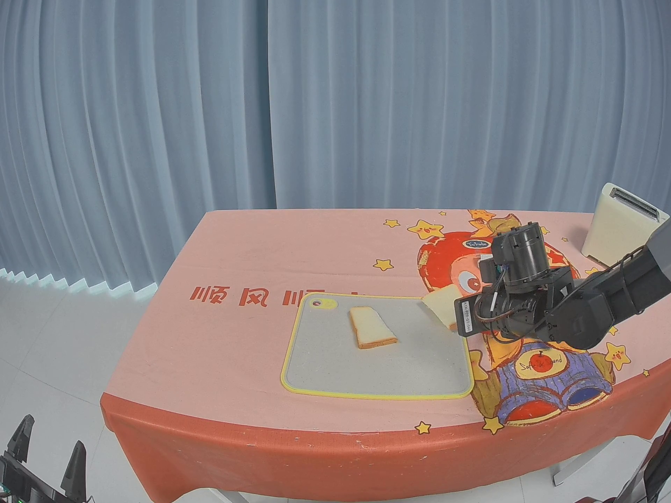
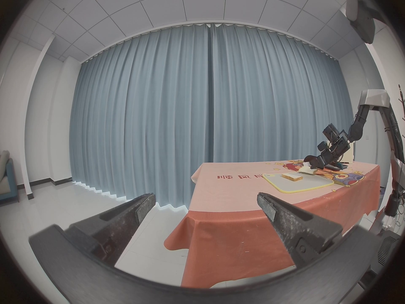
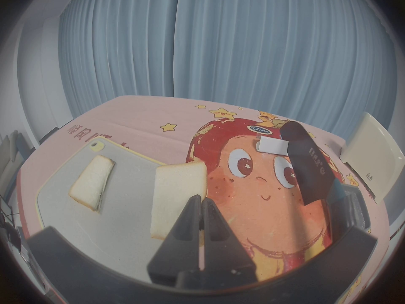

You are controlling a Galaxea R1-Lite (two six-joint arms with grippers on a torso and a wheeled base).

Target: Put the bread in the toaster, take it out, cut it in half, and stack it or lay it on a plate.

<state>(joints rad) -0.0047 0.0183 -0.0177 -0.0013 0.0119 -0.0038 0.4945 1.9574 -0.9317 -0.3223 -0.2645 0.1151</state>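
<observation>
Head view — right gripper (image 3: 201, 201) clamps bread half (image 3: 177, 193) at right edge of cutting board (image 1: 377, 378) | other half (image 1: 372, 327) mid-board, long axis far-to-near, bare board around | left gripper (image 2: 205, 201) spread wide.

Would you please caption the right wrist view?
Right claw shut on one bread half; other half lies on the cutting board.

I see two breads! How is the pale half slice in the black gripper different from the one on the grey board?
The gripped half slice is tilted, pinched by the black right gripper; the other half slice lies flat, untouched, on the grey cutting board. Both are pale half slices.
</observation>
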